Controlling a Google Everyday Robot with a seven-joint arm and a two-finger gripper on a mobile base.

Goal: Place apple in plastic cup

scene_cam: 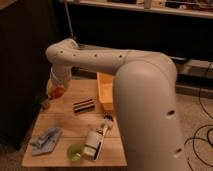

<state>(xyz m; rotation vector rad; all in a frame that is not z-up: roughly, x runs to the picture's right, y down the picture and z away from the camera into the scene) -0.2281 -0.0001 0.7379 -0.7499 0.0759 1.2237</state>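
Camera view, step: the gripper, at the left-centre of the frame, is carrying the apple; I judge this to be the transport step, with the drop not yet made.
Fingers: they are gripping the apple, which is hanging over the far left corner of the table, seemingly clear of the wood.
Cup: the plastic cup is standing upright at the bottom of the frame, well apart from the apple.
Next move: it is calling for a swing down-frame, centring over the rim, then lowering before release; the white bottle lying just beside the cup is leaving little room.
Materials: the apple is looking smooth, round and orange-red; the cup translucent, yellowish-green and round-mouthed; the table pale, flat wood; the blue cloth soft and crumpled at lower left.
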